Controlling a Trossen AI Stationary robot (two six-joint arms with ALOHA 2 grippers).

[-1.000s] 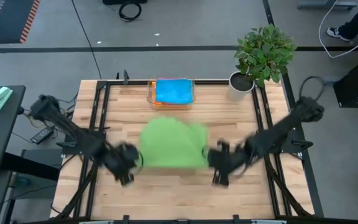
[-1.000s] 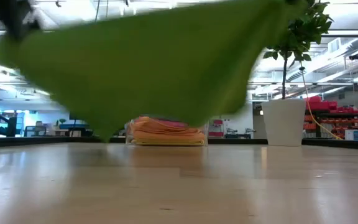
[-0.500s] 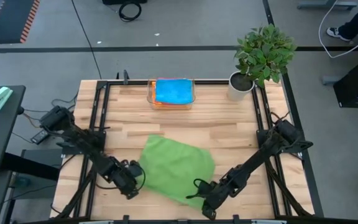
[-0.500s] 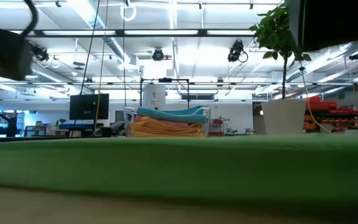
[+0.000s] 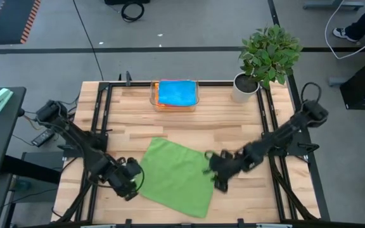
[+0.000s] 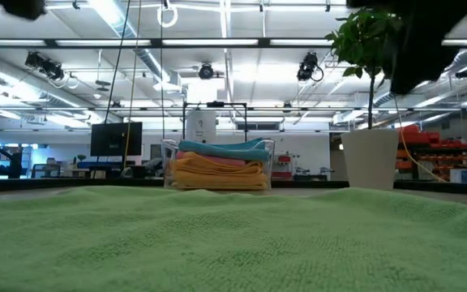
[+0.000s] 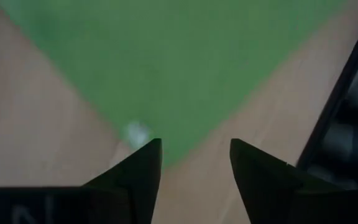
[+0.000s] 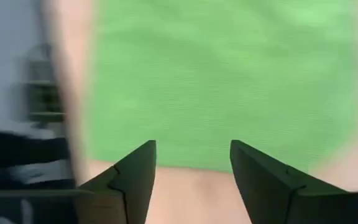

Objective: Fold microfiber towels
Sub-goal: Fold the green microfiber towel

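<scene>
A green microfiber towel lies spread flat on the wooden table, near its front edge; in the low view it fills the foreground. My left gripper stands open at the towel's left corner, which shows just ahead of its fingers. My right gripper stands open at the towel's right side, with the towel's edge just ahead of its fingers. Neither has cloth between its fingers.
A clear tray at the far middle holds a stack of folded towels, blue on top, pink and orange below. A potted plant stands at the far right corner. Bare wood lies between the tray and the green towel.
A second ago the green towel hung lifted between both grippers. It was carried toward the near edge and now lies spread flat on the table. My right gripper went down to the near edge, then drew back toward the far side. My left gripper sank beside the towel's left corner.
</scene>
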